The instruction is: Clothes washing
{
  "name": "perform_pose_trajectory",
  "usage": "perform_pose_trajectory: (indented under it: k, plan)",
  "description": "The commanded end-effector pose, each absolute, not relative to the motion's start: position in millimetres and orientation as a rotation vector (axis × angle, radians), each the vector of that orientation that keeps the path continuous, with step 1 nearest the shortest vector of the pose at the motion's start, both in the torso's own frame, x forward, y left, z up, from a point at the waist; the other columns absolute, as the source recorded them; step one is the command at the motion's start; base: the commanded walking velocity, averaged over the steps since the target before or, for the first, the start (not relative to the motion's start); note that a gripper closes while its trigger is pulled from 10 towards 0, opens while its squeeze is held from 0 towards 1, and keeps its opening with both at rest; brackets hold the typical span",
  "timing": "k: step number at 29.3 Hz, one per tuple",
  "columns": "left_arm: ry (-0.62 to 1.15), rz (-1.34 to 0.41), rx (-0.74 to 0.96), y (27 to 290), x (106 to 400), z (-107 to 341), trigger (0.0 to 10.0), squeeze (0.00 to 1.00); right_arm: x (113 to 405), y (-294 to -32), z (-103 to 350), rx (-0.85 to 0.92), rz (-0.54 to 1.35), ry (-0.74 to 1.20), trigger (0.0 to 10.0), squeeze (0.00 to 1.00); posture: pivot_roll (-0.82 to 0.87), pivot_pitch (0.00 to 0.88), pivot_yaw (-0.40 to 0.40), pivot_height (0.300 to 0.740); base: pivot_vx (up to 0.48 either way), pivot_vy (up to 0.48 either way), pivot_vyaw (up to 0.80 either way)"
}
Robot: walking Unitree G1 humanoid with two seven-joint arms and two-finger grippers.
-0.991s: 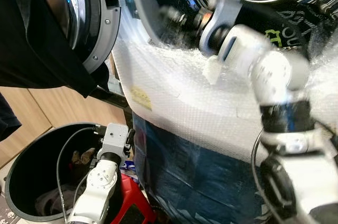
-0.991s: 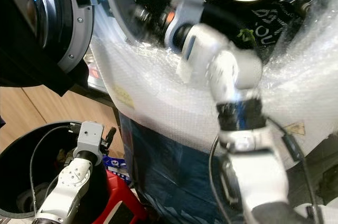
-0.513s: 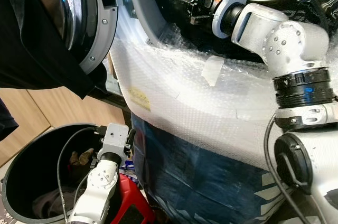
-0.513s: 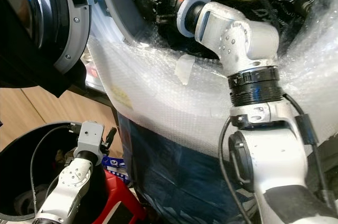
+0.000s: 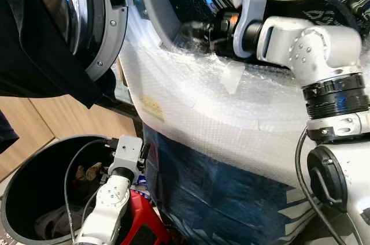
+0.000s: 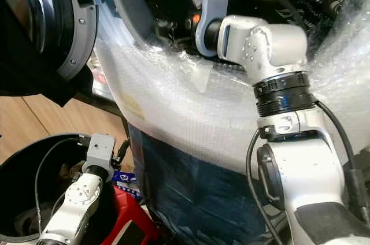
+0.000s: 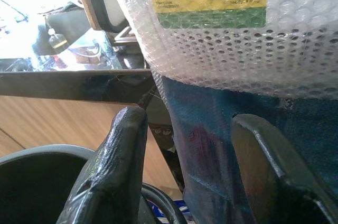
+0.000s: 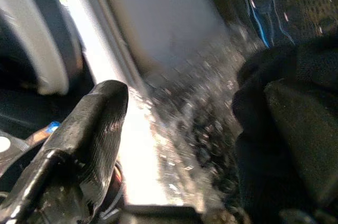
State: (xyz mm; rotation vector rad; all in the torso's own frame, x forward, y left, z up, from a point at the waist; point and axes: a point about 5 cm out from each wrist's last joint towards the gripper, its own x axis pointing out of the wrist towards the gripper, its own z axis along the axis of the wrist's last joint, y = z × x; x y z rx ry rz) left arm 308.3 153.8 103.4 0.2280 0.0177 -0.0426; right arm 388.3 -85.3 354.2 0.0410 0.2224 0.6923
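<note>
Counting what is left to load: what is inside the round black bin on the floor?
In the round black plastic bin, dark grey crumpled cloth lies at the bottom, with something brownish higher up. The left tool's silver arm covers the rest.

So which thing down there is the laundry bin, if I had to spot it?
Start at the bubble-wrapped washing machine and drop to the floor at its left. The round black bin sits there with clothes inside, beside a red stool.

Light wooden panelling [image 5: 40,126] runs low on the left, behind the round black bin. Bright daylight glares past a dark horizontal bar [image 7: 68,82] in the left wrist view.
</note>
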Motion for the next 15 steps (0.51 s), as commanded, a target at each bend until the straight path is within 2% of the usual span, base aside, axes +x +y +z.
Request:
perform_pose_trajectory:
  k: [1,15]
  plan:
    - [0.029,-0.054,0.239,154,309,101,10.0,0.00,394,-86,349,0.030,0.641,0.244,10.0,0.00,-0.03,0.010,0.021,0.740,0.000,0.000,0.00]
    - [0.019,-0.044,0.232,152,310,104,10.0,0.00,418,-127,342,0.105,0.325,0.210,10.0,0.00,-0.03,0.007,0.009,0.740,0.000,0.000,0.00]
